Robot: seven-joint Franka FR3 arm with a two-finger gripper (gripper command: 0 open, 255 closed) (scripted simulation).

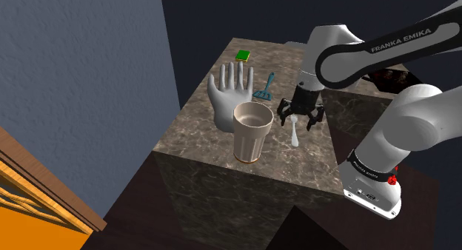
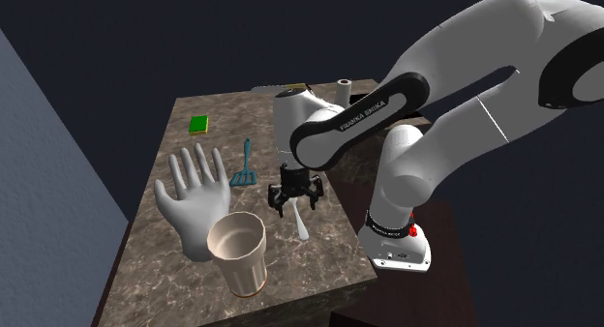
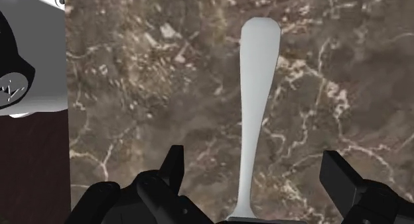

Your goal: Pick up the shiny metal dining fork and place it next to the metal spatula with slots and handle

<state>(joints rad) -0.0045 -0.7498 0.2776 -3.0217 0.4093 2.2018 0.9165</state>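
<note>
On the marble table (image 1: 194,141), straight beneath the tool (image 3: 254,164), the pale grey fork (image 3: 255,103) lies flat, its long axis at right angles to the line on which the fingers (image 3: 176,169) close; they stand spread either side of its narrow neck, touching nothing. The teal slotted spatula (image 1: 263,89) lies near, beyond the fork, beside a white model hand (image 1: 228,97); a beige cup (image 1: 251,130) just beside the fork may crowd the carry
</note>
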